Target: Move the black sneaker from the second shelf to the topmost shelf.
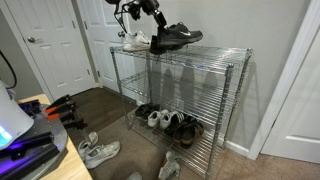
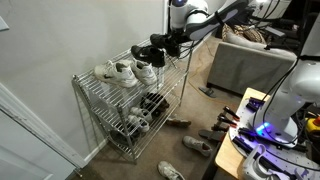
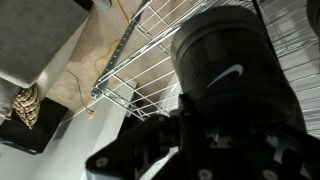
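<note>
The gripper [image 1: 160, 26] is clamped on the heel of a black sneaker [image 1: 182, 38], which hangs just over the top shelf [image 1: 218, 50] with its toe pointing right, white sneakers [image 1: 134, 43] just to its left.

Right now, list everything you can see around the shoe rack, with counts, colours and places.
rack: one, chrome wire, against the wall
black sneakers: two, black, at the topmost shelf, one in the hand
white sneakers: a pair, white, on the topmost shelf
lower shoes: several, dark and white, lowest tier; count unclear
loose shoes: a few, pale, on the floor
doors: three, white, behind the rack
couch: one, grey, beyond the rack
hand: one, black, shut on a black sneaker's heel
</note>
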